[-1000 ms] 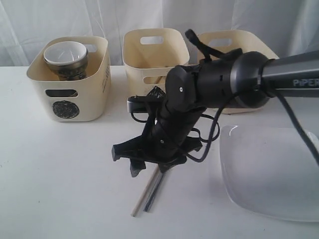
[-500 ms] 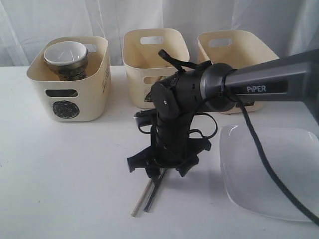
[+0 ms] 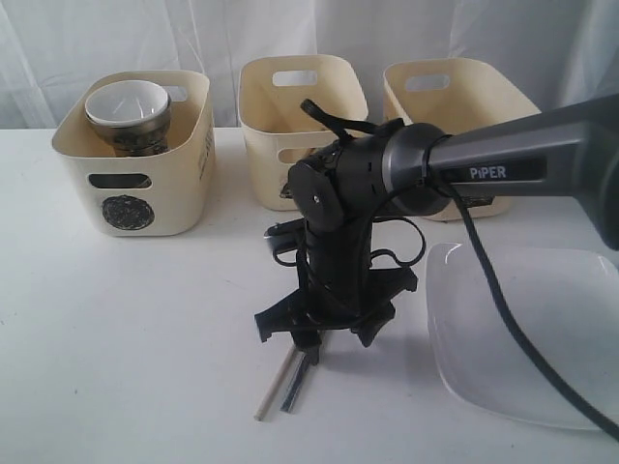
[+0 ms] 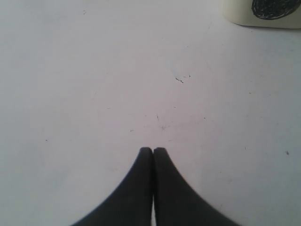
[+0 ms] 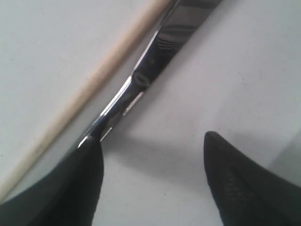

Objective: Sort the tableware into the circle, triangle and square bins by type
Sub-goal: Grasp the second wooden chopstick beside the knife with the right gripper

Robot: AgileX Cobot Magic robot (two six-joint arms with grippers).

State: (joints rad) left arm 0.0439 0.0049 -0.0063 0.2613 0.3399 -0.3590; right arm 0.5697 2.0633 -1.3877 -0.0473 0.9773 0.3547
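My right gripper is open and points down at the table's middle. It hangs over the far ends of a wooden chopstick and a flat steel utensil, seemingly the knife. The steel piece runs against one finger; only bare table lies between the jaws. The large white square plate lies to the right. The circle bin holds a white bowl nested on a steel vessel. My left gripper is shut over bare table.
The middle bin and right bin stand at the back; the arm hides their marks. A corner of the circle bin shows in the left wrist view. A white curtain hangs behind the table.
The right arm has swung right and come down, settling its open gripper lower over the chopstick and steel utensil. The utensils and bins have not moved.
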